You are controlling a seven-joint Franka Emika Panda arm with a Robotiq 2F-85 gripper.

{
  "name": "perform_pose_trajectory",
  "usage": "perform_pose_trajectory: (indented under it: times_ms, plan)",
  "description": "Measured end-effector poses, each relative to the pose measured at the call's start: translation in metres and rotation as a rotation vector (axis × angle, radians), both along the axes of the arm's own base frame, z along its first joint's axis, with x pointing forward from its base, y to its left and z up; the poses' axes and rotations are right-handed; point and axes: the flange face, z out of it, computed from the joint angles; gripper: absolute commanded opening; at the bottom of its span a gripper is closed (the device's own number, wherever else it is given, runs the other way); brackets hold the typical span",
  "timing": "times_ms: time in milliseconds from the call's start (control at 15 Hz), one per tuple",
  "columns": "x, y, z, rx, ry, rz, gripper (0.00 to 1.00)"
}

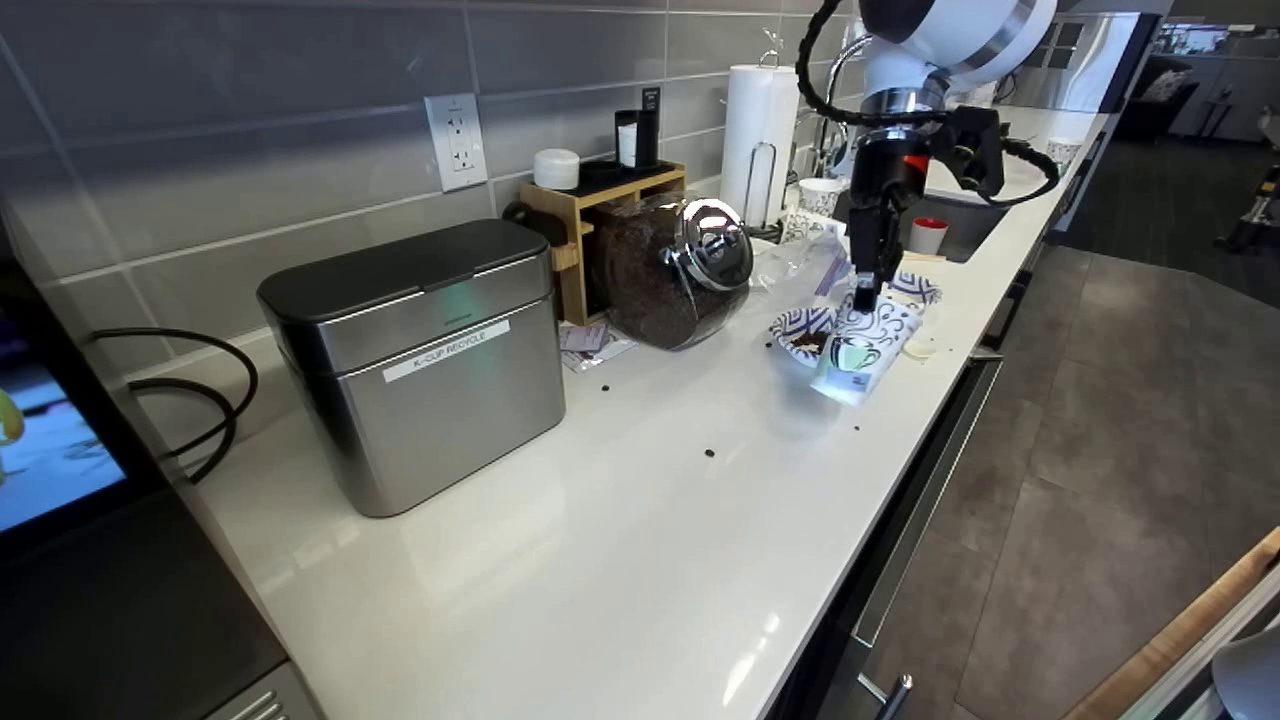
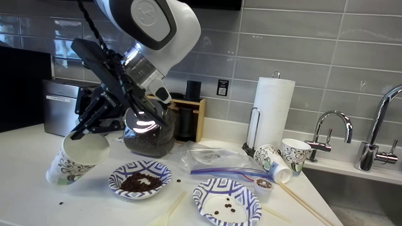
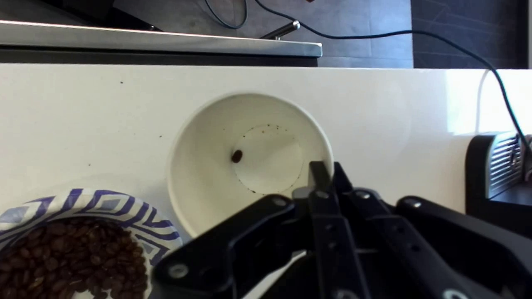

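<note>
My gripper is shut on the near rim of a patterned white paper cup, one finger inside the wall and one outside. Tilted in both exterior views, the cup has its mouth toward the gripper. I cannot tell whether its base touches the counter. Inside it, the wrist view shows a single dark bean and small specks. Beside the cup sits a blue-and-white paper bowl heaped with brown beans. A similar bowl farther along holds a few scattered beans.
A steel bin, a glass jar of beans and a paper towel roll line the wall. A plastic bag, several items including spare cups and chopsticks lie toward the sink. Loose beans dot the counter.
</note>
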Motion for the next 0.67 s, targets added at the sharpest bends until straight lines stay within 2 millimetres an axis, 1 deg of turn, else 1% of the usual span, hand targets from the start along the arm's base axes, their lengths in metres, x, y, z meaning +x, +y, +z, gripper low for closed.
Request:
perform_pose_trajectory:
  times_ms: [400, 467, 667]
  plan:
    - [0.007, -0.020, 0.000, 0.227, -0.045, 0.133, 0.01]
    - [0.008, -0.025, -0.001, 0.261, -0.056, 0.156, 0.04]
    - [0.014, -0.036, -0.008, 0.291, -0.072, 0.161, 0.04]
